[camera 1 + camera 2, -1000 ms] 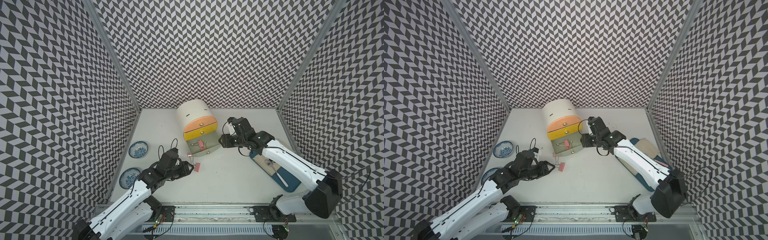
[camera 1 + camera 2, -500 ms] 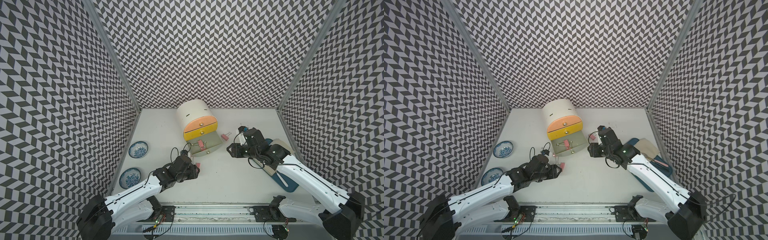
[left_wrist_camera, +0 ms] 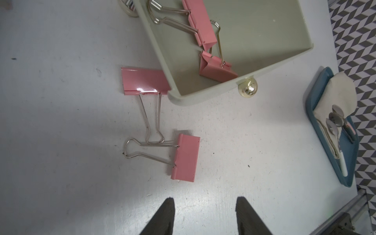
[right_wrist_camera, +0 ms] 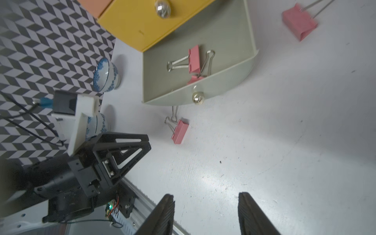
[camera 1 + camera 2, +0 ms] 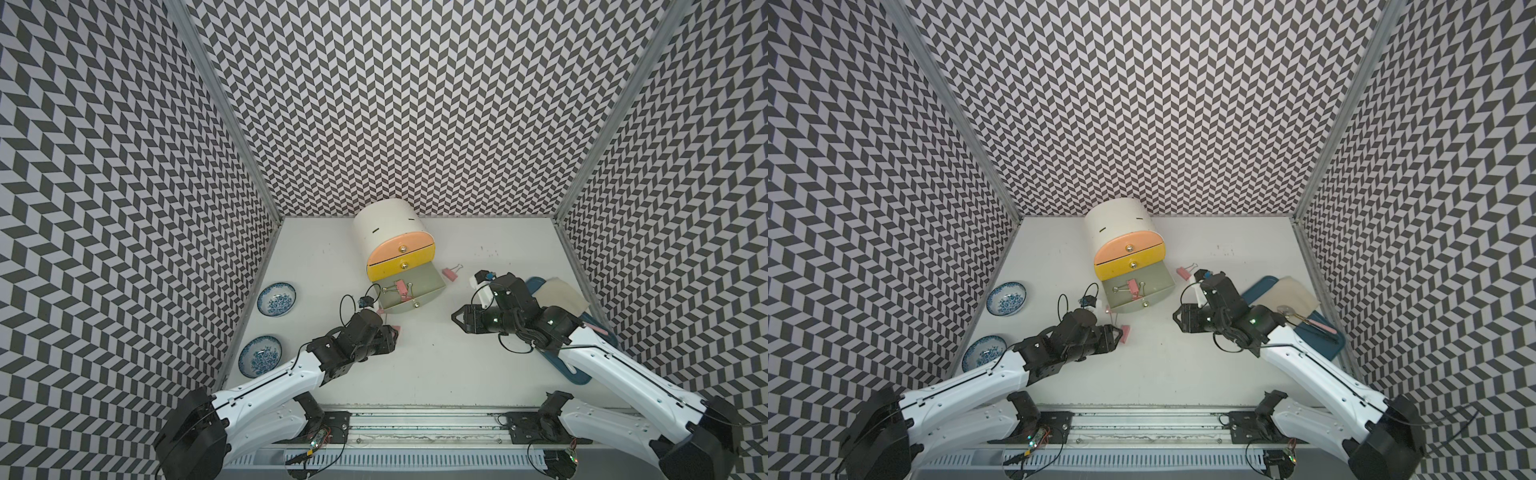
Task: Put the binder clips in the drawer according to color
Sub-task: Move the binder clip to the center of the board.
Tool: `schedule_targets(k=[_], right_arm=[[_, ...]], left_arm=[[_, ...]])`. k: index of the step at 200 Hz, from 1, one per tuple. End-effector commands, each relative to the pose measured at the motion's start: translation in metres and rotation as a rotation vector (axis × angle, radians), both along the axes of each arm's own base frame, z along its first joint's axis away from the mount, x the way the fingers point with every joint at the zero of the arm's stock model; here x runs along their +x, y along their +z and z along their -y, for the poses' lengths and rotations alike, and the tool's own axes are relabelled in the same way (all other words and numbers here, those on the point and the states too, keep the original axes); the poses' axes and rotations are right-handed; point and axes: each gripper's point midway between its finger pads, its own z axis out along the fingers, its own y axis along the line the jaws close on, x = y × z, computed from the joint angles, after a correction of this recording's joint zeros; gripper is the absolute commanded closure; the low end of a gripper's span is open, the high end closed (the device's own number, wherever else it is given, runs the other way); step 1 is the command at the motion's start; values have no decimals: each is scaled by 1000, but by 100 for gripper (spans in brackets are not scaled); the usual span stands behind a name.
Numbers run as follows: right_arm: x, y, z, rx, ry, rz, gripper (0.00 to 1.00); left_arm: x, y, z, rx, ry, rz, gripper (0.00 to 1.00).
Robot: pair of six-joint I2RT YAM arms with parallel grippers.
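The bottom grey-green drawer [image 5: 415,291] of the white cabinet stands pulled out with two pink binder clips [image 3: 200,22] [image 3: 216,68] inside. In front of it on the table lies a pink clip [image 3: 185,158] [image 5: 1125,330], just ahead of my left gripper [image 3: 204,200] [image 5: 392,332], which is open and empty. Another pink clip [image 3: 144,81] lies partly under the drawer's corner. A further pink clip [image 5: 449,273] [image 4: 299,22] lies right of the drawer. My right gripper [image 4: 205,196] [image 5: 455,318] hangs open and empty over bare table, right of the drawer.
The orange [image 5: 401,249] and yellow [image 5: 401,266] drawers are shut. Two blue-patterned bowls [image 5: 276,299] [image 5: 260,356] stand by the left wall. A blue tray [image 5: 1329,345] with a cloth and cutlery lies at the right under my right arm.
My right gripper has drawn back from the drawer toward the front, and a pink clip now shows on the table right of the drawer. My left arm has dropped lower, its gripper staying by its clip.
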Motion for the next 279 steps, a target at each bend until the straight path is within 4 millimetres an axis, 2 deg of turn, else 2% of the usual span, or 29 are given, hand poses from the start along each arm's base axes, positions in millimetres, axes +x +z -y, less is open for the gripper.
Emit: schedule_targets(k=[1,23,57,92,120,144,189,243,279], right_arm=[[-9,15,-33,130,43,26,46],[-22,3,-58,146,60,4,46],[-36,-16,-98,115,73,-11,48],[-34,-36,-133,69,55,-24,57],[-31,-44,-159,64,56,-21,67],[-26,-49,-174,68,47,-9,74],[-9,-70,-185,30,2,23,82],[6,-85,-200,-11,-27,41,84],[15,-97,-194,-66,-69,39,86]], left_arm=[[-11,9,-15,-23,59,-24,45],[-21,25,-27,-94,110,-49,41],[-30,69,-37,-220,138,-44,37],[-32,118,-36,-298,104,-32,37],[-34,159,-39,-332,94,21,36],[-37,180,-42,-346,86,45,36],[-49,197,-49,-367,72,57,36],[-61,196,-61,-352,82,49,36],[-64,194,-63,-349,84,42,36]])
